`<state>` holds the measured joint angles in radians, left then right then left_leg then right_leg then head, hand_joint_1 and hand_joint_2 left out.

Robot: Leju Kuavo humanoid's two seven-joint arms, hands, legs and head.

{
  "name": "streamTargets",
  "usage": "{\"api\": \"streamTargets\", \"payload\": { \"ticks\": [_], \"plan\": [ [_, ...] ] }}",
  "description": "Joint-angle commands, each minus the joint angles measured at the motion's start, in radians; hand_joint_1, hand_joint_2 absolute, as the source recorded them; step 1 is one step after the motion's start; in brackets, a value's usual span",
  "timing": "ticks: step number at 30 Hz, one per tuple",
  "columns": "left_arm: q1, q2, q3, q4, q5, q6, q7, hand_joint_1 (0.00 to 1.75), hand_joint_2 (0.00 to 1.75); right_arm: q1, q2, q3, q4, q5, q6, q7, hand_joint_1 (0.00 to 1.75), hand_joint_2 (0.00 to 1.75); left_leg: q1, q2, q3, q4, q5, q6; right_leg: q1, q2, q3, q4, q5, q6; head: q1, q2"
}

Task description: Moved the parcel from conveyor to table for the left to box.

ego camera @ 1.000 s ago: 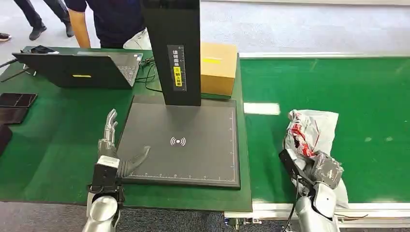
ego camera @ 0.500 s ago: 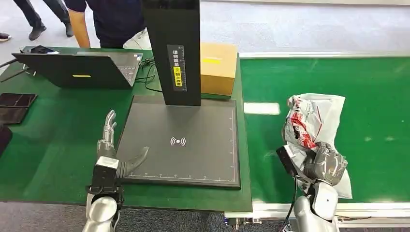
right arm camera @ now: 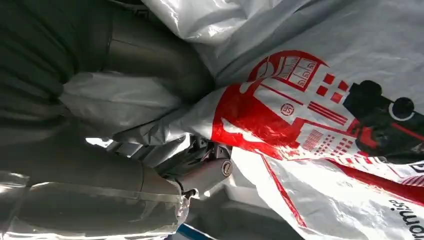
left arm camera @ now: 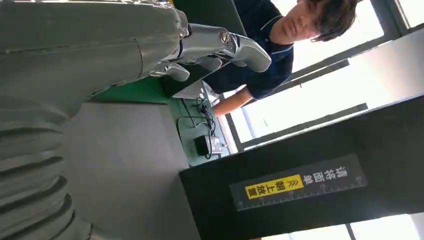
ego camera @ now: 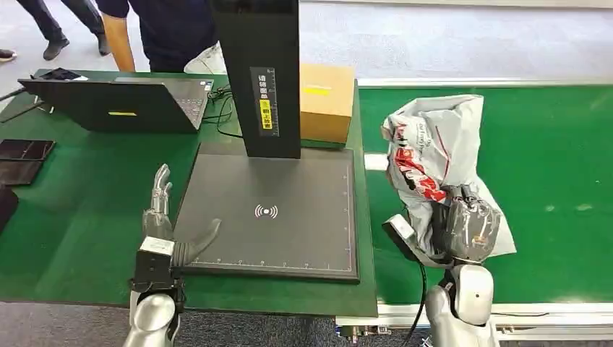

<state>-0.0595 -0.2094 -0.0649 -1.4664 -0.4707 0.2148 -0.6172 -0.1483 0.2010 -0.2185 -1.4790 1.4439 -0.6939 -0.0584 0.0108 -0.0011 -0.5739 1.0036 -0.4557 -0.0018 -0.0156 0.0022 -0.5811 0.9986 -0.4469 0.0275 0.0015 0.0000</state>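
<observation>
Leftmost, the laptop (ego camera: pixel 119 103) and dark tablets (ego camera: pixel 25 150) lie on the green surface (ego camera: pixel 79 210), with a person (ego camera: pixel 155 29) standing behind. Left hand (ego camera: pixel 163 220) rests at the near left edge of the scanner pad (ego camera: pixel 271 213), fingers spread and holding nothing; the left wrist view shows its fingers (left arm camera: pixel 235 45) apart above the pad. The black post (ego camera: pixel 256 76) rises from the pad's far side, with a box (ego camera: pixel 327 101) just beside it on the right.

Open room: the pad's middle is bare, and bare green surface lies between the left hand and the tablets. The surface's right edge meets the conveyor (ego camera: pixel 556 166) along a narrow seam.

Parcel (ego camera: pixel 434 152), a grey bag printed in red, is clasped by the right hand (ego camera: pixel 466 231) at its lower part; the bag stands up above the hand, over the conveyor's left margin, close to the seam. The right wrist view shows crumpled bag (right arm camera: pixel 310 115) pinched against the fingers (right arm camera: pixel 205 175).

Against the frame one second ago, the parcel has been lifted off the belt and carried leftward toward the surface; the left hand has hardly shifted.
</observation>
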Motion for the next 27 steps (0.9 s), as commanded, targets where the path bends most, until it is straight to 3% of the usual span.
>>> {"api": "streamTargets", "payload": {
  "ticks": [1,27],
  "plan": [
    [-0.051,0.024,-0.013,0.090,0.008,0.011,-0.007,0.00,1.75,-0.034,0.023,0.093,-0.021,0.010,-0.004,-0.037,1.75,1.75,0.000,0.001,0.002,-0.002,0.000,0.000,0.000,0.000,0.001,-0.001,0.000,-0.002,0.000,0.000],
    [-0.060,0.055,-0.029,0.099,0.033,0.028,-0.021,0.00,1.75,-0.093,-0.010,0.229,0.134,-0.012,-0.004,-0.088,1.75,1.75,0.000,0.001,0.001,-0.001,0.000,0.000,0.000,0.000,0.001,-0.001,0.000,-0.001,0.000,0.000]
  ]
}}
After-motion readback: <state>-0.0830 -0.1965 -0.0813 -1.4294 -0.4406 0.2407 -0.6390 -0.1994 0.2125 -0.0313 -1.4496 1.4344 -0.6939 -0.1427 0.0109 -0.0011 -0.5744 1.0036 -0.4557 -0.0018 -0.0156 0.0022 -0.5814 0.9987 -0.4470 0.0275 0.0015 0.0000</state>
